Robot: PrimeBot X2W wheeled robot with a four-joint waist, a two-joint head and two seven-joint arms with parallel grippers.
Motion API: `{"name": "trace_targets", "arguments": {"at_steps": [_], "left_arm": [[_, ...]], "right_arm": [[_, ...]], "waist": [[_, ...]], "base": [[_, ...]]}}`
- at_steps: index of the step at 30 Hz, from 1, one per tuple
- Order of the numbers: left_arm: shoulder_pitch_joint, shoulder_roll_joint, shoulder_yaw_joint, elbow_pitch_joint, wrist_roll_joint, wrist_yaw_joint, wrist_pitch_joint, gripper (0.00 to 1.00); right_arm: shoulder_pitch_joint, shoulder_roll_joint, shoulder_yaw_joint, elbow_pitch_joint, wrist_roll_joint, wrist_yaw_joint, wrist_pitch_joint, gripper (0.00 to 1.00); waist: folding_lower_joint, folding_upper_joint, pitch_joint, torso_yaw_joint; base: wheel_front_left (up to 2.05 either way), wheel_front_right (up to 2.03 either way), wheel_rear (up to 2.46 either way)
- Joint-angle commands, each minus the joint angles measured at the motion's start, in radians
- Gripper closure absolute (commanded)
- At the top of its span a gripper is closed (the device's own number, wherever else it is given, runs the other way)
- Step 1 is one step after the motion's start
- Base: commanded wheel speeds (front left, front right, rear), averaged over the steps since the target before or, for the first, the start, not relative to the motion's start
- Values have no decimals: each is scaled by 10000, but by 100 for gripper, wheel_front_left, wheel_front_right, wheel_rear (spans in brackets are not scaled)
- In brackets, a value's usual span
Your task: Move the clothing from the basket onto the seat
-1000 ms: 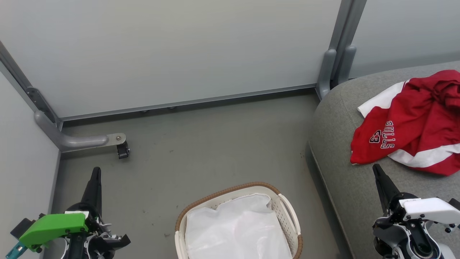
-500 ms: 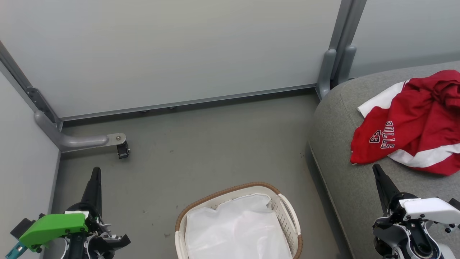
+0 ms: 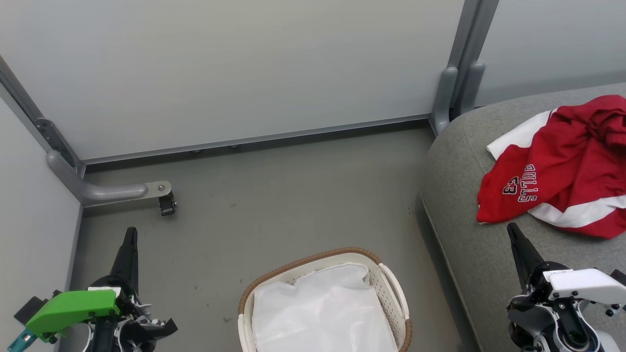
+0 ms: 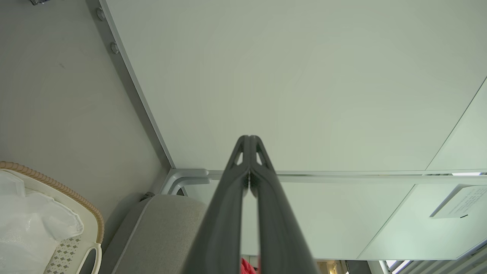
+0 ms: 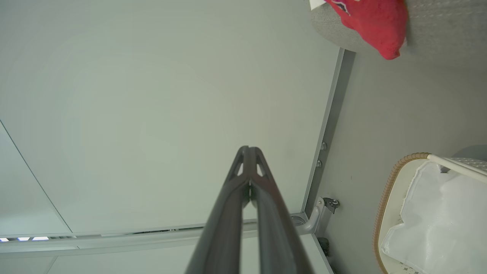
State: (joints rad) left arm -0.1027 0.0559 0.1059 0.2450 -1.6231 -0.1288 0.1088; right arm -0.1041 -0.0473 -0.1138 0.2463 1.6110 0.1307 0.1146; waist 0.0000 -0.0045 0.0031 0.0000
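The red and white clothing (image 3: 562, 183), with the "BULLS 23" jersey on top, lies heaped on the grey seat (image 3: 469, 234) at the right; a red corner of the clothing (image 5: 374, 23) shows in the right wrist view. The white basket (image 3: 386, 278) with its brown woven rim stands on the floor at the bottom centre, holding just its white plastic liner (image 3: 320, 313). My left gripper (image 3: 130, 233) is shut and empty at the lower left, apart from the basket. My right gripper (image 3: 511, 228) is shut and empty over the seat's front, just below the clothing.
Pale partition panels (image 3: 234, 68) close off the back and left. A grey metal foot with a black caster (image 3: 167, 204) sticks out on the floor at the left. A grey post (image 3: 452, 93) stands by the seat's far corner. Bare grey floor (image 3: 293, 195) lies beyond the basket.
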Motion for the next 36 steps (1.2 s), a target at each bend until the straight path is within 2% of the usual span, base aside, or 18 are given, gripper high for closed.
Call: {"name": "trace_targets", "arguments": {"at_steps": [1, 36], "left_arm": [[-106, 0, 44, -12, 85, -35, 26, 100], [-111, -22, 75, -11, 97, -35, 39, 100]], "right_arm": [[-85, -56, -19, -32, 39, 0, 26, 100], [-85, -55, -18, -32, 39, 0, 25, 100]], "waist": [[0, 45, 0, 0], [0, 45, 0, 0]], "base": [[0, 0, 0], [0, 0, 0]]}}
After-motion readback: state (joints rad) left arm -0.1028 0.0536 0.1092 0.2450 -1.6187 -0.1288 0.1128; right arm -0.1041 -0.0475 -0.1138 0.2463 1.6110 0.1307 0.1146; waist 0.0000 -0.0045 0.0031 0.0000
